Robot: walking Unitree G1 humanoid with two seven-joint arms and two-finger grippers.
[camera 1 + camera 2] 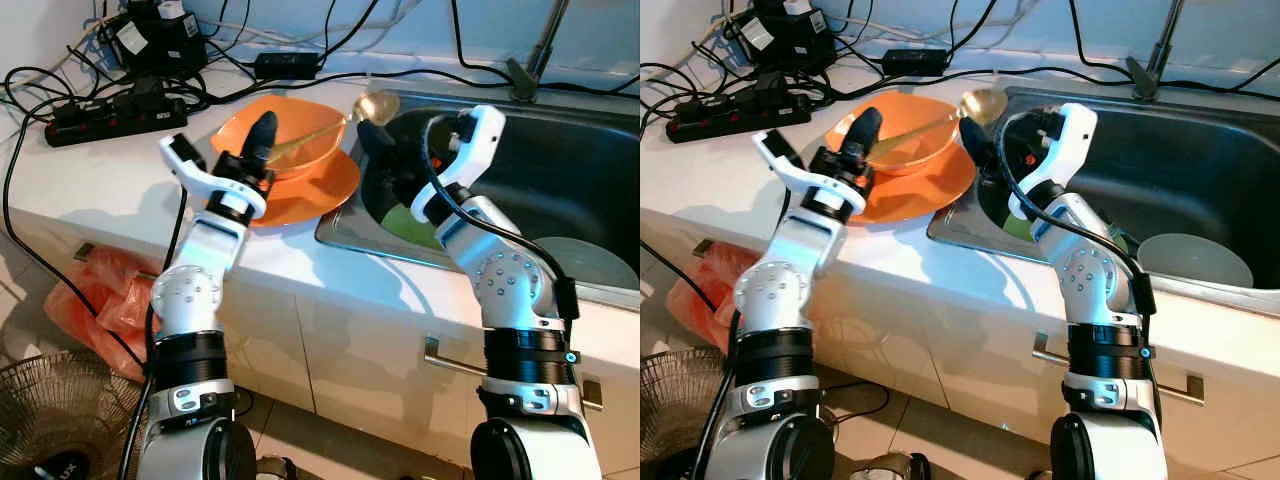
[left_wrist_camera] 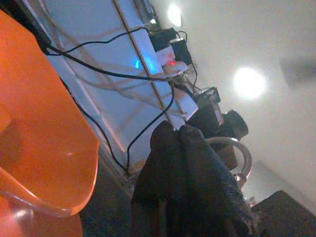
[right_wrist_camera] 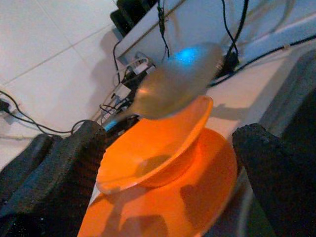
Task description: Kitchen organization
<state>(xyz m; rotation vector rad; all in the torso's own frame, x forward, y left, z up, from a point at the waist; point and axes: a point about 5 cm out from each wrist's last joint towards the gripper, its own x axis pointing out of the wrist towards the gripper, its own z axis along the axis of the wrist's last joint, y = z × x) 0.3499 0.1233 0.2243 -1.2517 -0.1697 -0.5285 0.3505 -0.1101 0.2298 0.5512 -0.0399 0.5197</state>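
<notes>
An orange bowl (image 1: 290,135) sits on an orange plate (image 1: 318,190) on the white counter (image 1: 110,190) beside the sink. A gold spoon (image 1: 372,106) is held over the bowl, its round end jutting over the rim toward the sink. My left gripper (image 1: 263,135) is shut on the spoon's handle, its fingers (image 2: 182,153) pointing up over the bowl's near left side. At the sink's left rim my right gripper (image 1: 383,158) stands open, facing the spoon (image 3: 177,79), the bowl (image 3: 158,140) and the plate (image 3: 173,207), a little short of the spoon.
The steel sink (image 1: 350,238) holds a green item (image 1: 405,226) and a pale round dish (image 1: 588,262). A power strip (image 1: 115,120) and several cables lie at the counter's back. A faucet (image 1: 530,62) stands behind the sink. An orange bag (image 1: 100,290) and a fan (image 1: 45,420) are on the floor.
</notes>
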